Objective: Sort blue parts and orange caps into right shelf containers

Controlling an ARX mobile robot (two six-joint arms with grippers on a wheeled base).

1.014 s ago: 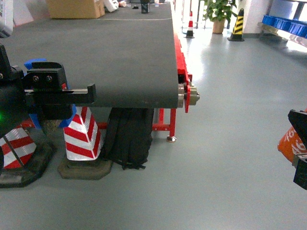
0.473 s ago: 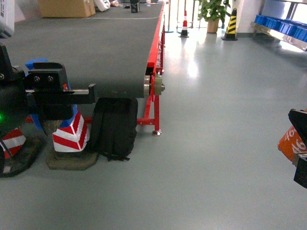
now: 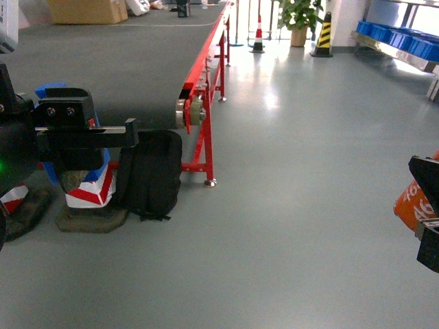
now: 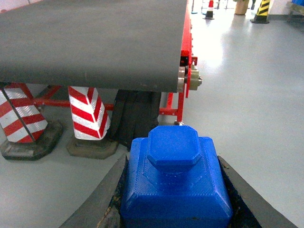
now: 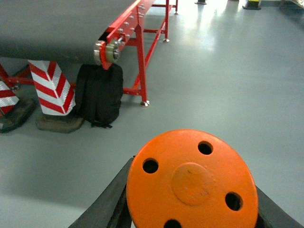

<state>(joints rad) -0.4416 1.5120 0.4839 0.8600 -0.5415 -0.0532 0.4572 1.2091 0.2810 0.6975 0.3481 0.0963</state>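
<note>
Grey floor (image 3: 295,205), smooth and glossy, fills most of the head view. A dark conveyor belt (image 3: 103,62) on a red frame (image 3: 202,116) runs from the left edge toward the far wall. Blue crates (image 3: 401,38) sit on a shelf at the far right, cut off by the picture's edge; their contents cannot be made out. A black backpack (image 3: 147,175) leans under the belt's end, beside a red-and-white striped cone (image 3: 89,195), partly hidden behind the left gripper (image 3: 130,131).

The left gripper's fingers (image 4: 102,194) clamp a blue part (image 4: 175,183), blocky, with fine printed ridges. The right gripper (image 5: 190,209), mostly out of the head view, has fingers (image 5: 107,202) closed on an orange cap (image 5: 192,183), round, flat-topped, with four holes.
</note>
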